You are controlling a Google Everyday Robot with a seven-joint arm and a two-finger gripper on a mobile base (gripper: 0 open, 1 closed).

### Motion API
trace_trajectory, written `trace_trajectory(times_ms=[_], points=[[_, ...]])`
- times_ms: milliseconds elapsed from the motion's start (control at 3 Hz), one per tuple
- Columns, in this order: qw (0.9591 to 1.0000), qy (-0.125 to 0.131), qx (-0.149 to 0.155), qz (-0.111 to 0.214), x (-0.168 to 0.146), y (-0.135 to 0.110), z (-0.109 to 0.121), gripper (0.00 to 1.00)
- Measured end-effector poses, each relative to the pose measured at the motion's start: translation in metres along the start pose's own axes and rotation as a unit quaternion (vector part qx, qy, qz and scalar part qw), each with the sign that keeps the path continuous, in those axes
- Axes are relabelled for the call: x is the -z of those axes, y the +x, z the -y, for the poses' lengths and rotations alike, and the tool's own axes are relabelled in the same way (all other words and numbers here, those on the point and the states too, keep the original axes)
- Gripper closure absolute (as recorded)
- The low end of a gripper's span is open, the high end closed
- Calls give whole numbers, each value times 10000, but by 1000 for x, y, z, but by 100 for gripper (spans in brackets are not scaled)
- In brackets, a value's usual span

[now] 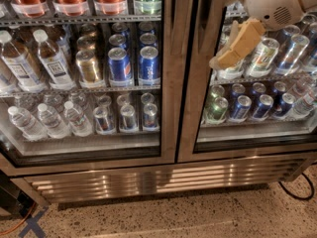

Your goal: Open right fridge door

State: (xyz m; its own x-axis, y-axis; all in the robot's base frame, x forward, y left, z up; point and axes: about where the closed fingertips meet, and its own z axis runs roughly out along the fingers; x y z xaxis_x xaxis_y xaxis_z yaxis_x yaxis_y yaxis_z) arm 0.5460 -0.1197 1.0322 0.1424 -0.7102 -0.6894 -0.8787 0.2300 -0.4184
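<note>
Your tan gripper point(223, 59) hangs before the left edge of the steel-framed glass right fridge door point(193, 108). You cannot tell its opening.

The arm point(277, 1) ends in a rounded white shell, smooth and slightly glossy, with a small round patch of fine dots point(283, 15) on its side. Just below it, at the upper right of the view, sits the gripper point(225, 57) — tan, blocky, flat-faced, matte against the white.
</note>
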Motion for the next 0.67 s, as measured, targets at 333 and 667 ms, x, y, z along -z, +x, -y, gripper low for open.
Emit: trace_trajectory(times_ms=[333,667], points=[[10000,0,0,0,2,-1,-3,0],[9999,48,15,146,3,-4,-4,0]])
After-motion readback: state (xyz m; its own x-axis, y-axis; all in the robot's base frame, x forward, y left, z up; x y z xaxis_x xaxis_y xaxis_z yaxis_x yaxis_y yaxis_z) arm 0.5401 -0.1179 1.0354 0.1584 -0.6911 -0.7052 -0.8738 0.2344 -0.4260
